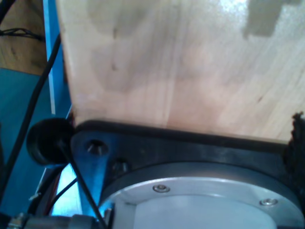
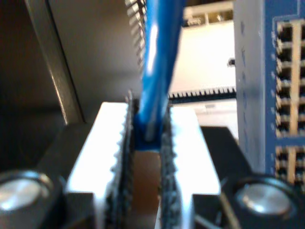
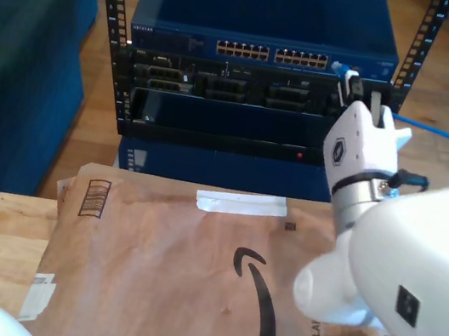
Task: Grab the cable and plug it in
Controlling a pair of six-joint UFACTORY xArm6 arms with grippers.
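The cable (image 2: pixel 157 71) is pinched between the toothed pads (image 2: pixel 125 143) of my second gripper (image 2: pixel 145 143), jaws closed narrow on the blue jacket. In the exterior view it sits up at the rack (image 3: pixel 259 62), near the exterior view's right end of the blue switch (image 3: pixel 266 20), and the rest of it trails off toward that view's right edge. A clear plug tip (image 3: pixel 339 67) pokes out just past the jaws, close beside the end of the port row (image 3: pixel 271 54). Whether it is seated I can't tell.

Risks from here, my judgement:
- Grip is on the round jacket, not the plug body, so the plug could twist or tilt and miss the socket mouth.
- Pushing while misaligned would bend the cable or slide it through the pads.
- The trailing slack could tug sideways and pull the tip off line.
- The latch tab's orientation is unreadable; wrong way up, it won't go in.

My first gripper: the first wrist view gives a wooden tabletop (image 1: pixel 190 71) and a black base plate (image 1: pixel 190 148), and it is open.
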